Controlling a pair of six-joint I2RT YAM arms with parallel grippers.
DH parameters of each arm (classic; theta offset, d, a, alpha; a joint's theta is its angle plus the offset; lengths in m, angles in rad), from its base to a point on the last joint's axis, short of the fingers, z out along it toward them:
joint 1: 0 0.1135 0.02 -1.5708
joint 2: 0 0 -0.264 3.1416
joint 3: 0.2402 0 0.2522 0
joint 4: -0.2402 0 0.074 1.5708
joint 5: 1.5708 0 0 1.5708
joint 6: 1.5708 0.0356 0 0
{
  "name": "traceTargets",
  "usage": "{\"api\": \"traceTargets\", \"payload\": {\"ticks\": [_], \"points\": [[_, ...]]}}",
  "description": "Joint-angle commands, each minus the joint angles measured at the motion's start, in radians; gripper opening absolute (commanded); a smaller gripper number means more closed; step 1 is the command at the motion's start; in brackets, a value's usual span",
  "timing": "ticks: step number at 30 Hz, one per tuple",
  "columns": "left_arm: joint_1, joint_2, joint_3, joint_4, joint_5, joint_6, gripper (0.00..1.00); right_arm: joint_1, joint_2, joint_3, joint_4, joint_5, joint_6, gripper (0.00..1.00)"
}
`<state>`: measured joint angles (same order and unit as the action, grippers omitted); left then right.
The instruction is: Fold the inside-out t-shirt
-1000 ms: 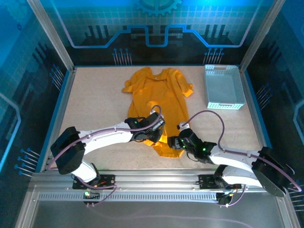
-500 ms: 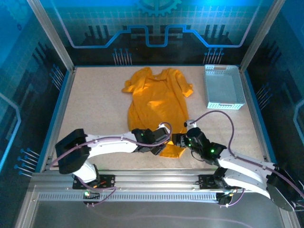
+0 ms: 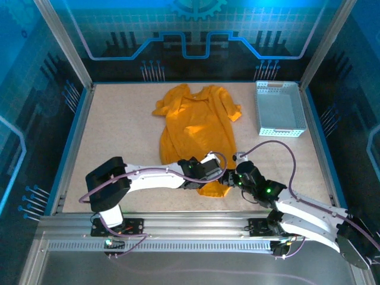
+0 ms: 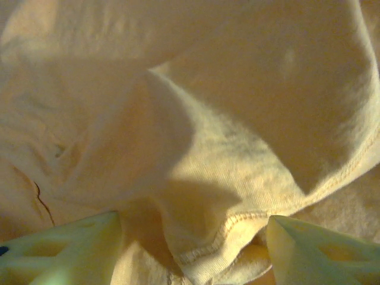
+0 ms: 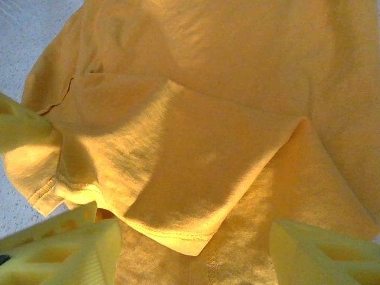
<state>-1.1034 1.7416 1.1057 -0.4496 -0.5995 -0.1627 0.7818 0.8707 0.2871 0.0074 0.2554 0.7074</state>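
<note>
Evidently the left gripper (image 4: 193,221) and right gripper (image 5: 195,228) hang spread over the bunched hem (image 4: 221,233) of the t-shirt (image 3: 196,127) near the tabletop's (image 3: 119,130) front edge — closing could pinch extra layers.

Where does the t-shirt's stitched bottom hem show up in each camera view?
Top external: the t-shirt lies centre frame with its collar far; the hem is its near edge.
Left wrist: the hem curves across the bottom centre, folded over.
Right wrist: the hem edges a folded flap, bottom centre-left.
Shared landmark: the hem itself, its stitching plain in both wrist views.
</note>
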Motion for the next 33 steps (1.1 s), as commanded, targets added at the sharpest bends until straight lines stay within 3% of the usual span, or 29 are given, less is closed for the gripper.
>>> {"api": "traceTargets", "payload": {"ticks": [1, 11, 18, 26, 33], "points": [[0.017, 0.036, 0.035, 0.005, -0.029, -0.027, 0.63, -0.012, -0.002, -0.012, 0.000, -0.005, 0.015, 0.68], [0.013, 0.017, 0.005, -0.052, 0.116, -0.013, 0.78, -0.012, -0.003, -0.009, -0.007, -0.007, 0.022, 0.68], [0.041, 0.057, -0.004, -0.025, 0.159, -0.059, 0.69, -0.012, -0.002, 0.004, -0.011, -0.014, 0.020, 0.69], [0.057, 0.082, 0.032, -0.023, 0.161, -0.080, 0.47, -0.012, -0.020, 0.003, -0.030, -0.016, 0.021, 0.69], [0.059, 0.009, 0.044, -0.006, 0.160, -0.100, 0.11, -0.012, -0.017, 0.005, -0.034, -0.024, 0.016, 0.70]]}}
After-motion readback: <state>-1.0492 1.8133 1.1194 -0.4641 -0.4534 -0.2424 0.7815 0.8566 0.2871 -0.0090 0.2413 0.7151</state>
